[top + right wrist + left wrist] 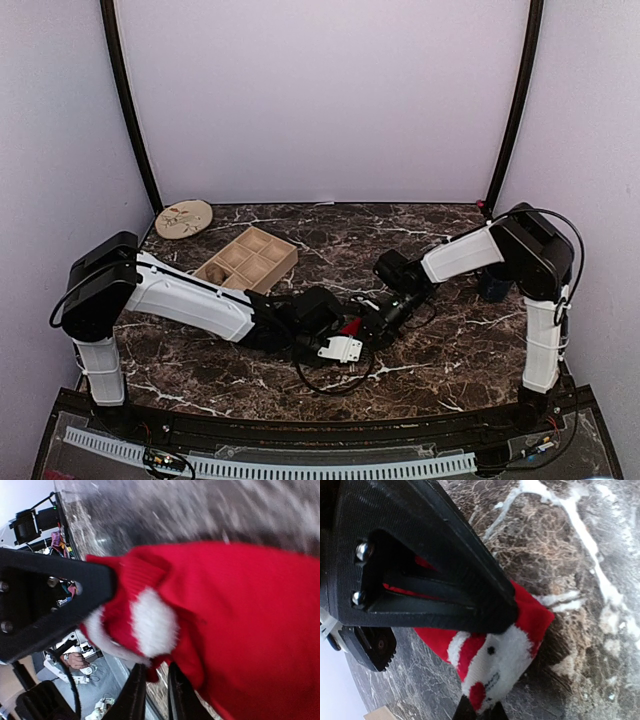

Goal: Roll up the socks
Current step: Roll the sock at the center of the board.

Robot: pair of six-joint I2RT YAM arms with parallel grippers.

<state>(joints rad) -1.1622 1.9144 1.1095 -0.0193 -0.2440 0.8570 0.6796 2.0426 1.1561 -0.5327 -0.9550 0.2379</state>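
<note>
The red sock (pixel 492 657) lies near the middle of the counter (pixel 450 340), toward the near edge. Both arms reach in low from opposite sides, so their tips meet over it. The left gripper (pixel 338 333) is clamped on the sock: its wrist view shows red fabric pinched between the closed fingers. An end with the white patch (pixel 512 647) pokes out beyond the tips, flat on the marble. That hold looks meant to pin one part down so the rest can be turned over it.

The right gripper (pixel 374 319) sits close against the sock from the other side. One finger (pixel 55 600) touches the ribbed cuff, and the other shows too, slightly apart from it, so they are not gripping. The fabric there is bunched and folded on itself, which suggests a roll begun but loose. The tan sock shows rolled up in the tray. The tray (pixel 247 258) sits well apart, toward the far left corner. The next move likely needs the right gripper to catch the cuff without dragging the sock out of the left's pinch
</note>
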